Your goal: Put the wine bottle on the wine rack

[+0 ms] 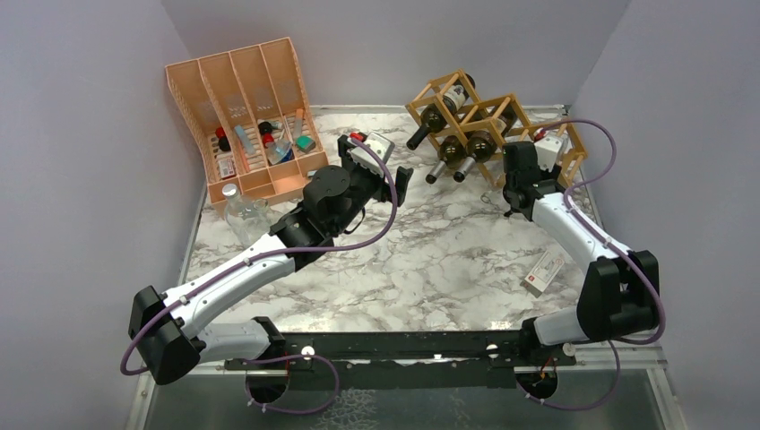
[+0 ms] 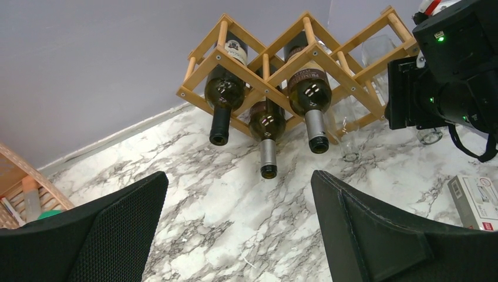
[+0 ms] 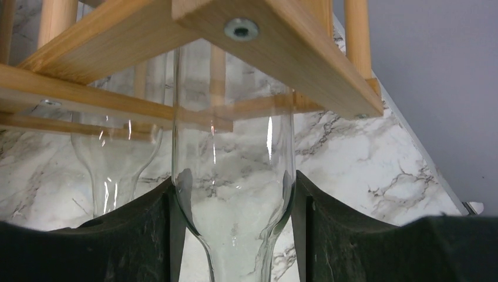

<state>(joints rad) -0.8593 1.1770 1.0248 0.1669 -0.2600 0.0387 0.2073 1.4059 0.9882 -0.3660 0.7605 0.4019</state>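
The wine rack (image 1: 488, 103) is a light wooden frame of diamond cells at the back right, also in the left wrist view (image 2: 218, 57) and close above in the right wrist view (image 3: 282, 35). Three dark wine bottles (image 2: 308, 88) lie in its left cells, necks toward me. My right gripper (image 3: 235, 188) is shut on a clear glass wine bottle (image 3: 235, 147), its fingers (image 3: 147, 235) pressing the shoulder, the body lying inside a right-hand cell. A second clear bottle (image 3: 114, 158) lies beside it. My left gripper (image 2: 239, 182) is open and empty, above the marble and facing the rack.
An orange-pink slotted organiser (image 1: 251, 90) with small items stands at the back left, a clear jar (image 1: 237, 210) in front of it. A small white box (image 1: 545, 269) lies by the right arm. Grey walls close in the back and sides.
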